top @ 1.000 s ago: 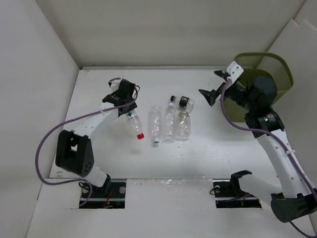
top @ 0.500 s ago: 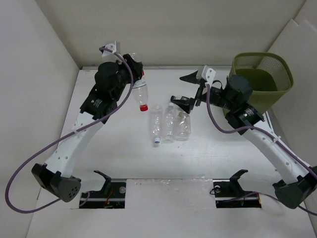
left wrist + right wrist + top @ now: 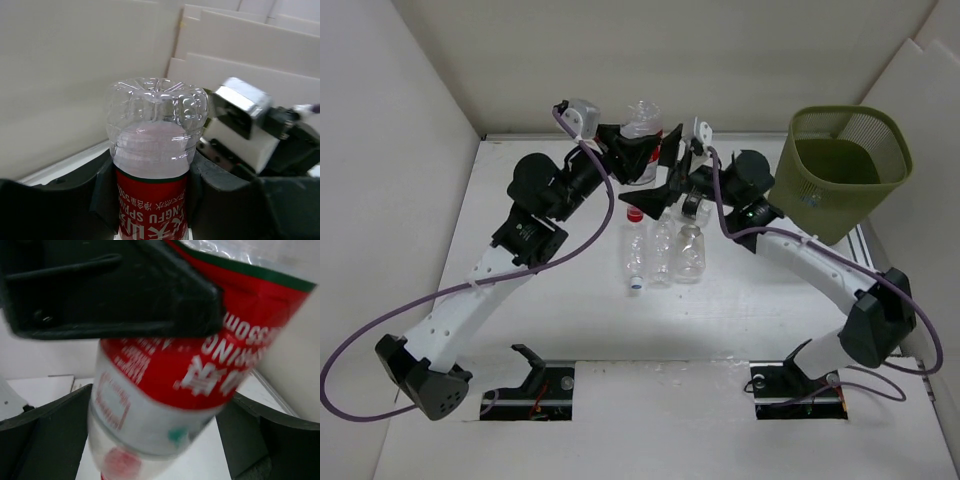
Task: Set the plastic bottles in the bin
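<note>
My left gripper (image 3: 642, 160) is shut on the red-labelled bottle (image 3: 640, 135) and holds it high above the table's far middle, base up and red cap (image 3: 635, 213) down. In the left wrist view the bottle (image 3: 157, 125) fills the gap between my fingers (image 3: 102, 190). My right gripper (image 3: 665, 192) is open, its jaws on either side of the bottle's lower half (image 3: 200, 365), not closed on it. Three clear bottles (image 3: 662, 250) lie side by side on the table. The black-labelled bottle (image 3: 698, 208) lies behind them, partly hidden. The olive-green bin (image 3: 840, 170) stands at the far right. No blue-labelled bottle shows.
White walls enclose the table (image 3: 520, 200) at the back and the left. The bin's mesh rim (image 3: 850, 120) rises well above the tabletop. Both arms cross over the far middle of the table, close to each other.
My left arm has lifted the red-labelled bottle off the table and carried it up and to the right. My right arm has swung left from the bin to meet it.
</note>
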Controlling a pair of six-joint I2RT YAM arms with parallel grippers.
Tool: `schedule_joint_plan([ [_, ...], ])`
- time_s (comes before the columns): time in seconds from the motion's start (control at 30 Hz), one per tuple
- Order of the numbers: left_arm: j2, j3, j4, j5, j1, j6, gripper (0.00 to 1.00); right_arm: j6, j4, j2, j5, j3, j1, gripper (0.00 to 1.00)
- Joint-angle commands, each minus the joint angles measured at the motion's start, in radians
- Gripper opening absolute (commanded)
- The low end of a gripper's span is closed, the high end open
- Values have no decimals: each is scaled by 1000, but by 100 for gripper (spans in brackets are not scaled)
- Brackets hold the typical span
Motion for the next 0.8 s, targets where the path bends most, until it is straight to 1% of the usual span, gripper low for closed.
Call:
schedule_joint_plan([
  [0.0,-32,-28,136,110,-9,-17,0,175,316,66,-55,52,33,100],
  [0.07,-32,-38,145,123,-9,-36,0,223,373,92,-55,52,44,99],
  [0.13,-32,-39,160,123,-9,-45,0,234,431,110,-55,52,44,71],
  [0.17,-32,-26,141,87,-9,-45,2,243,432,110,-45,43,35,19],
  [0.2,-32,-26,127,87,-9,-45,18,243,432,100,-45,43,35,3],
  [0.23,-32,-16,113,3,-9,-59,42,219,378,89,-45,43,18,0],
  [0.27,-32,-16,96,-60,-9,-69,78,189,331,75,-34,43,4,0],
  [0.3,-21,0,76,-109,-9,-85,100,107,262,58,-34,43,-13,0],
  [0.33,-21,27,27,-151,-9,-94,100,71,146,23,-20,52,-30,0],
  [0.37,-21,43,1,-253,-9,-106,100,41,96,5,-20,61,-81,0],
  [0.43,2,81,-77,-333,-9,-134,100,-19,19,-40,-20,100,-152,0],
  [0.47,11,96,-111,-398,-9,-143,100,-47,-95,-54,-34,123,-239,0],
  [0.5,22,112,-146,-426,0,-143,100,-79,-160,-66,-34,175,-288,0],
  [0.53,51,127,-181,-450,0,-155,100,-145,-235,-78,-34,205,-336,0],
  [0.57,68,157,-258,-463,0,-167,100,-177,-351,-88,-34,233,-390,0],
  [0.6,85,158,-292,-481,0,-177,100,-203,-410,-98,-34,259,-501,0],
  [0.63,114,167,-317,-481,0,-186,100,-216,-452,-98,-34,294,-561,0],
  [0.67,125,149,-330,-481,0,-200,100,-252,-540,-111,-23,325,-668,0],
  [0.77,169,113,-352,-470,0,-238,100,-285,-622,-111,-23,345,-815,0],
])
